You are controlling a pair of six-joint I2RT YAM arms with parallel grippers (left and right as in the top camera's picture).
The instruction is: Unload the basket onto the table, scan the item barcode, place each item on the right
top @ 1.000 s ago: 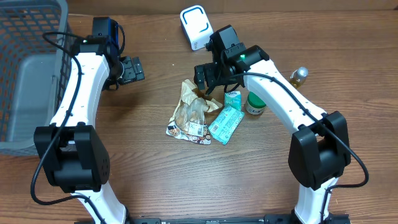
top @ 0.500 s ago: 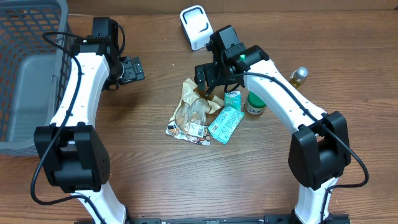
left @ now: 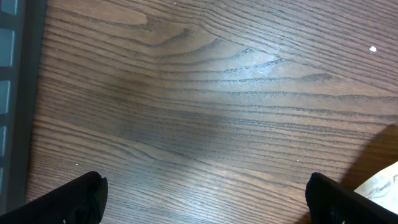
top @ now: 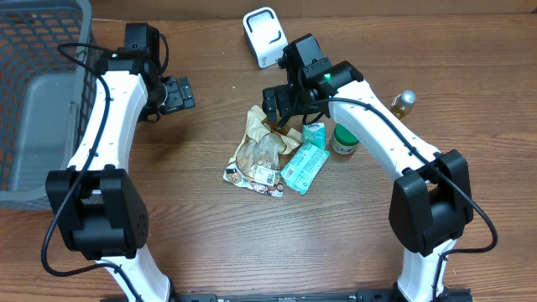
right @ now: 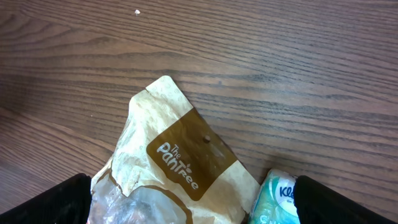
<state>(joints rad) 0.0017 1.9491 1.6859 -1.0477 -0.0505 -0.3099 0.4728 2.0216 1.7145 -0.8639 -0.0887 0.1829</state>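
Brown bag (right: 186, 163) lies under the right gripper (top: 278, 106), jaws spread and empty; reaching step, I judge; next, descend, pinch it, carry toward scanner (top: 263, 35); left gripper (top: 174, 94) gapes idle.

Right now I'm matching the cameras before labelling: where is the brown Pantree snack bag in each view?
Overhead: snack bag in the middle.
Right wrist: bottom centre, logo facing up.
Left wrist: maybe the pale corner at the lower right edge; cannot tell.
Shared landmark: teal pack beside the bag's right edge.

left hand (top: 177, 94) spread wide, right hand (top: 280, 106) spread wide, both empty, facing down
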